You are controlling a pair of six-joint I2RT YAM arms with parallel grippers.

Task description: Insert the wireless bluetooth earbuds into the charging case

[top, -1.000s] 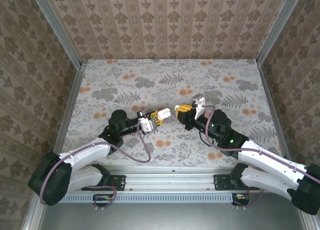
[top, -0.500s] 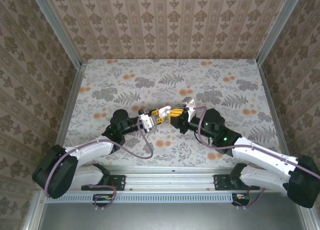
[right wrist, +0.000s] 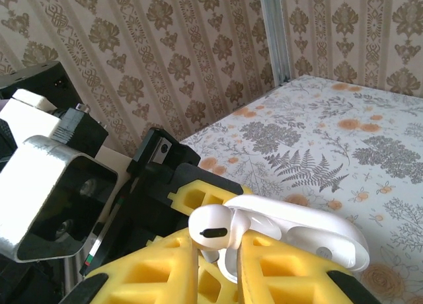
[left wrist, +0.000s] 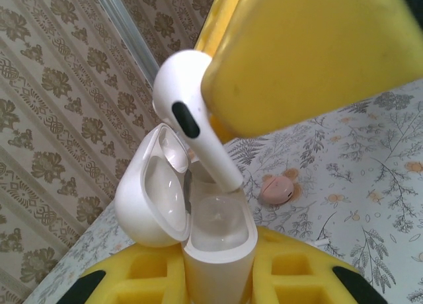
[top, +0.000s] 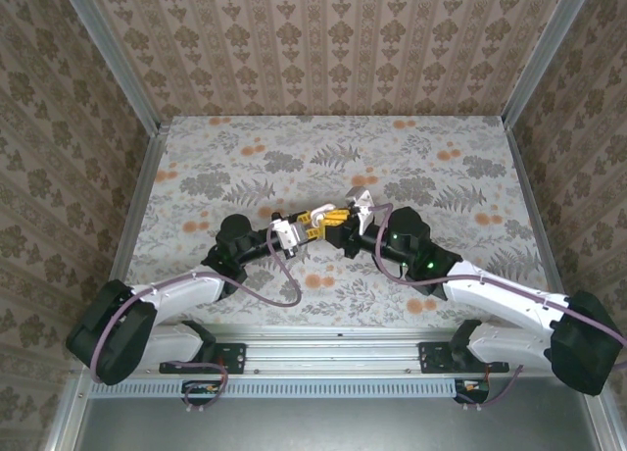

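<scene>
My left gripper [left wrist: 218, 274] is shut on the charging case [left wrist: 218, 241], a glossy white box held upright with its lid [left wrist: 149, 198] hinged open to the left. My right gripper [right wrist: 218, 251] is shut on a white earbud [right wrist: 213, 230]. In the left wrist view that earbud [left wrist: 188, 112] hangs just above the case, its stem pointing down at the opening. In the right wrist view the open case [right wrist: 310, 234] lies right behind the earbud. In the top view the two grippers meet fingertip to fingertip at mid-table, left [top: 310, 225] and right [top: 339, 216].
A pink round disc [left wrist: 277, 188] lies on the floral table beyond the case. A small white sliver [left wrist: 322, 241] rests on the table near it; what it is I cannot tell. Patterned walls and metal posts enclose the table [top: 460, 167].
My right gripper has moved left with the earbud until it meets the left gripper over the case. The left gripper has shifted slightly and still holds the case.
</scene>
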